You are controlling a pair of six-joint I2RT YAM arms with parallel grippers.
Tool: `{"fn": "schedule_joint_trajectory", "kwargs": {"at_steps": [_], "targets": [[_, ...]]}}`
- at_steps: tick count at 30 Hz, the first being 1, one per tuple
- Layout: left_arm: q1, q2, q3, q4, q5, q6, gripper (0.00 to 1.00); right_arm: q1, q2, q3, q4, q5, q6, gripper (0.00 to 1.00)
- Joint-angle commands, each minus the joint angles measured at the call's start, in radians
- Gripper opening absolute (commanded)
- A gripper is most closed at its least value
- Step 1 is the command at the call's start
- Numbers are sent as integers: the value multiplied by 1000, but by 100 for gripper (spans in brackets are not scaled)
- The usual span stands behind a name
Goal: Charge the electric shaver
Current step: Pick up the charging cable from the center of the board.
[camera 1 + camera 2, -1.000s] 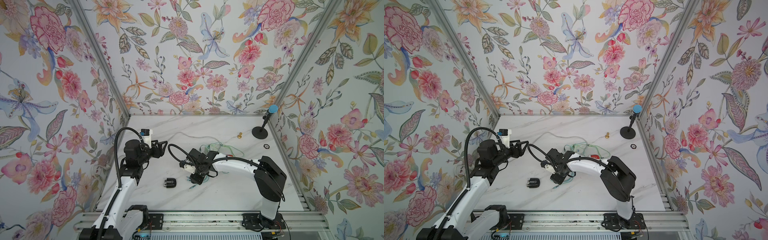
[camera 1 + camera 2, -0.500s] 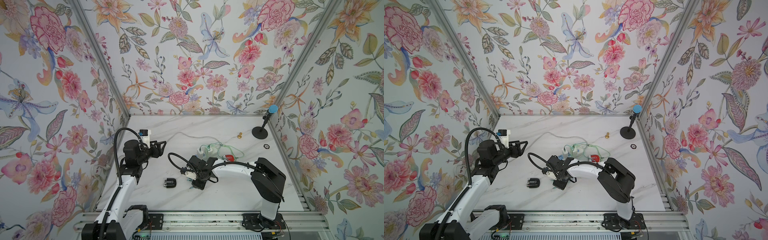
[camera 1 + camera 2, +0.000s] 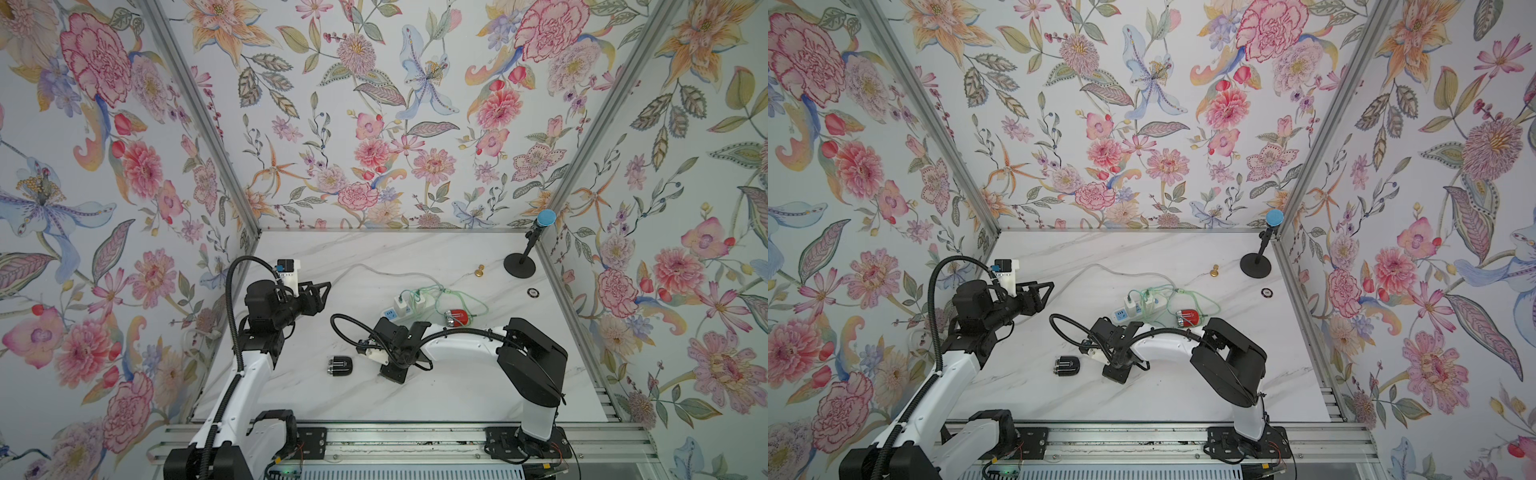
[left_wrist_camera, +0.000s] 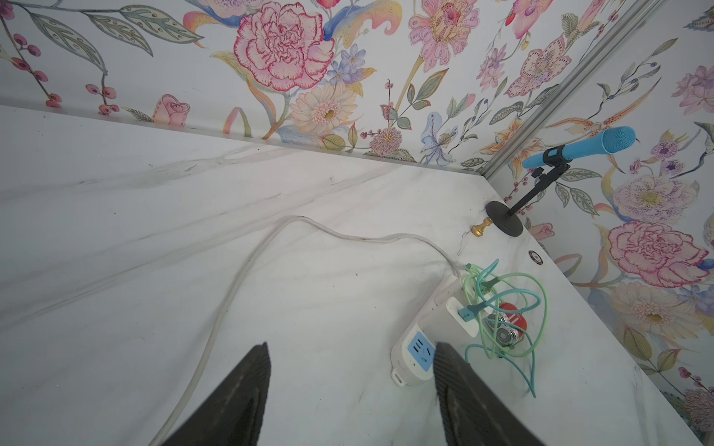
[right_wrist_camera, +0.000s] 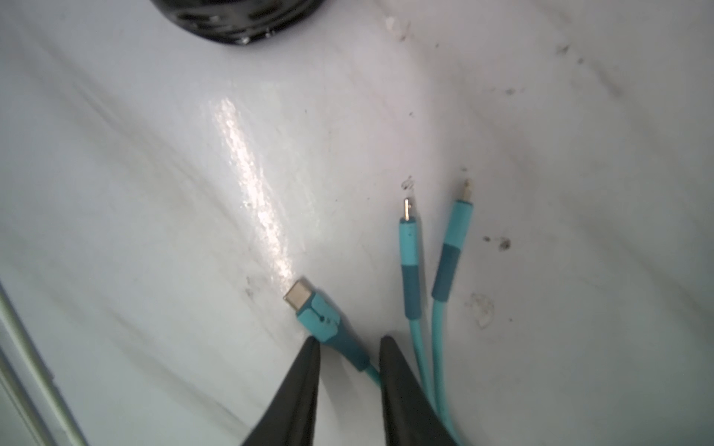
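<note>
Left tool [image 3: 326, 286] is hanging in the air over the left side of the table [image 3: 436, 399], jaws wide apart with nothing between them.

The right tool [image 5: 349, 341] is down low near the front middle of the table. Its 2 jaws sit a little apart with the teal cable [image 5: 371, 372] running between them, right behind the USB-C plug [image 5: 305, 305]. 1 finger [image 5: 293, 386] touches the plug's boot, but I honestly can't tell if it's really pinching it. 2 thinner plugs [image 5: 407, 231] from the same cable lie side by side on the marble next to it.

The black shaver [image 3: 340, 365] is lying on its side on the table just left of the right tool, not touching it. The plug and the shaver are apart.

Further back there's a white power strip [image 4: 417, 347] with a white charger brick [image 4: 461, 312] stuck in it. A red shaver [image 4: 510, 313] sits in a messy tangle of green and teal cord [image 4: 541, 305] right beside the strip. The strip's white lead [image 4: 239, 278] snakes off toward the back left.

Back right corner has a blue microphone [image 3: 545, 218] on a black stand, with a brass knob [image 3: 480, 271] and a small dark disc [image 3: 532, 292] nearby.
</note>
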Motion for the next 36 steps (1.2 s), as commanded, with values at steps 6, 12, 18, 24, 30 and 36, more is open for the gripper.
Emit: {"fn": "schedule_joint_trajectory", "kwargs": {"at_steps": [6, 12, 18, 24, 30, 36], "targets": [[16, -30, -29, -11, 10, -4, 70, -8, 57, -34, 24, -44, 33, 14], [15, -31, -30, -8, 14, -7, 70, -44, -21, -40, 26, -119, 74, 2], [16, -31, -28, -28, 12, 6, 70, -96, -116, -44, 34, -183, 105, 0], [13, -35, -40, -23, 30, 0, 69, -136, -192, -63, 55, -239, 132, 0], [-95, 3, -40, -9, 138, 21, 63, -181, -270, -89, 113, -274, 161, 0], [-255, 35, -30, -55, 245, 105, 45, -243, -354, -88, 144, -362, 164, 0]]}}
